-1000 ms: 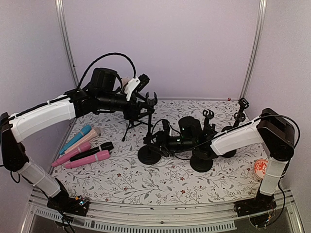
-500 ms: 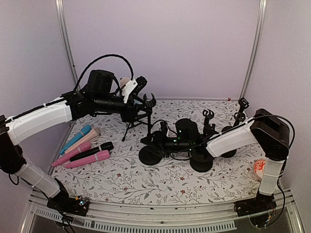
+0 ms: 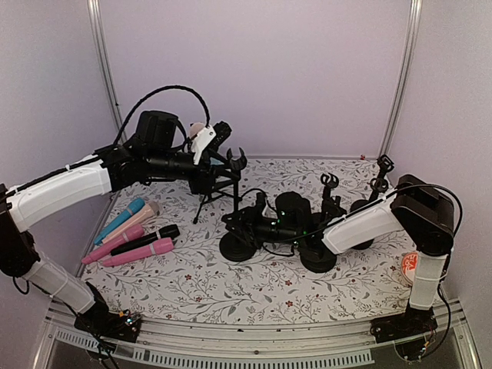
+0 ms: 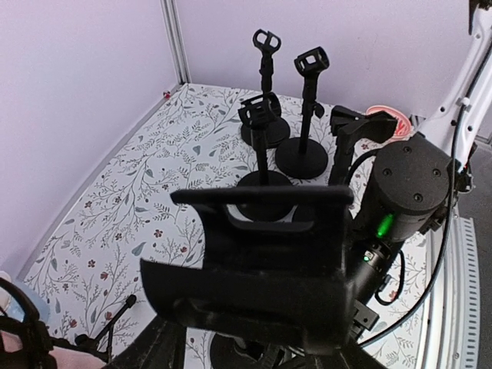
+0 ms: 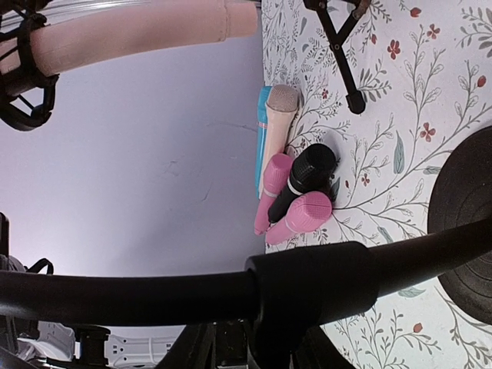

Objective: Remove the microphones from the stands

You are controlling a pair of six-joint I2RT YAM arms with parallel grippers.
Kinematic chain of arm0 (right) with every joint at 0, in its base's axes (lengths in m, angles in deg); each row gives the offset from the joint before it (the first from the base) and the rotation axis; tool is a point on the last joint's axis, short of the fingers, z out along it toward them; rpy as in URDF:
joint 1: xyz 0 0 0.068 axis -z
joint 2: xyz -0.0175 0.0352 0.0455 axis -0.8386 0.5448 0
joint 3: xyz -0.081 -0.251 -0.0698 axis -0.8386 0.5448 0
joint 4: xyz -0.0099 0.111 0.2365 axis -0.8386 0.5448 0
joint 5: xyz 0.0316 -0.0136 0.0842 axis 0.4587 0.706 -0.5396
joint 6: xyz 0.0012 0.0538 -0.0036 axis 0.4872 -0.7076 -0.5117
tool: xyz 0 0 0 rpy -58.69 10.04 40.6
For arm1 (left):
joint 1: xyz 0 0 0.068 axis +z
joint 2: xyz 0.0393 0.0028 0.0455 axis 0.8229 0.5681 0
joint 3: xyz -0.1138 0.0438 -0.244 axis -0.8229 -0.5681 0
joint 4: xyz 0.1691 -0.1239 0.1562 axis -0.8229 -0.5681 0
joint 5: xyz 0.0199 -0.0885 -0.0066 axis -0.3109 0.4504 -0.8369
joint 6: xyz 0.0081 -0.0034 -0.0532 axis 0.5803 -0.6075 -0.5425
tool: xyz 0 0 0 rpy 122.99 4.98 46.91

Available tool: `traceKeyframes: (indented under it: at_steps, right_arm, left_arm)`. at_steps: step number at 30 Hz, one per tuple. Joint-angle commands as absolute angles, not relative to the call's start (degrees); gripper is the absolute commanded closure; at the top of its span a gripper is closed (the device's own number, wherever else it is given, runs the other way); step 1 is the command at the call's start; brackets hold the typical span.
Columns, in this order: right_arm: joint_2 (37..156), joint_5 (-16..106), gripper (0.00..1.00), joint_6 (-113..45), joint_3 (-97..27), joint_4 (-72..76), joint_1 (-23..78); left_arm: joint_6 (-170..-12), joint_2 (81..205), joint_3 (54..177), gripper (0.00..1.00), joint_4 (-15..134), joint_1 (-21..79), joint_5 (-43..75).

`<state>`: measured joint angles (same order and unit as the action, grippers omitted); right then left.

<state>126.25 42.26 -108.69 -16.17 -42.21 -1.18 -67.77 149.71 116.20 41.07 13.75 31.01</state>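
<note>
A black desk stand has a round base and a U-shaped clip on top. My right gripper reaches in low from the right and is closing on its post, which crosses the right wrist view. My left gripper comes in from the left at clip height. A bulky black thing, the stand's empty clip, lies across its jaws and fills the left wrist view. The jaws are part open.
Several loose microphones lie at the left. A peach microphone hangs in a mount on a tripod just behind the left gripper. More round-based stands crowd the right. A red-and-white disc lies far right.
The right gripper has slid a little left and is closing on the stand's post. The left gripper has drawn back slightly to the left, its jaws a bit narrower.
</note>
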Motion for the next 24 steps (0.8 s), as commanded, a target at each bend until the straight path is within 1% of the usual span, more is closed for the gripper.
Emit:
traceKeyframes:
  at_steps: [1, 3, 5, 7, 8, 9, 10, 11, 24]
  right_arm:
    - [127.3, 45.9, 0.66, -109.9, -16.0, -44.2, -1.6]
    - [127.4, 46.6, 0.67, -110.0, -15.8, -44.1, -1.6]
    - [127.4, 47.2, 0.71, -110.1, -15.5, -44.1, -1.6]
    - [127.4, 47.3, 0.79, -110.1, -15.3, -43.8, -1.6]
    - [127.2, 47.4, 0.88, -110.0, -15.2, -43.4, -1.6]
    - [127.1, 47.4, 0.94, -109.8, -15.2, -42.8, -1.6]
    - [126.9, 47.4, 0.98, -109.6, -15.2, -42.1, -1.6]
    - [126.6, 47.4, 1.00, -109.2, -15.2, -41.3, -1.7]
    - [123.2, 46.8, 1.00, -98.6, -16.0, -25.0, -1.6]
  left_arm:
    - [-65.9, 147.8, 115.6, 0.47, 41.1, 13.2, 30.8]
    - [-65.6, 147.5, 115.5, 0.47, 41.1, 13.2, 30.9]
    - [-65.5, 147.3, 115.6, 0.47, 41.0, 13.2, 31.0]
    - [-65.0, 147.2, 115.7, 0.47, 40.8, 13.3, 31.1]
    - [-64.8, 147.1, 115.8, 0.47, 40.7, 13.2, 31.1]
    - [-64.5, 147.0, 115.8, 0.47, 40.6, 13.2, 31.1]
    - [-64.4, 147.0, 115.9, 0.47, 40.4, 13.2, 31.4]
    - [-64.1, 147.0, 116.0, 0.47, 40.3, 13.2, 31.6]
    - [-61.9, 149.7, 120.2, 0.51, 38.4, 13.2, 36.4]
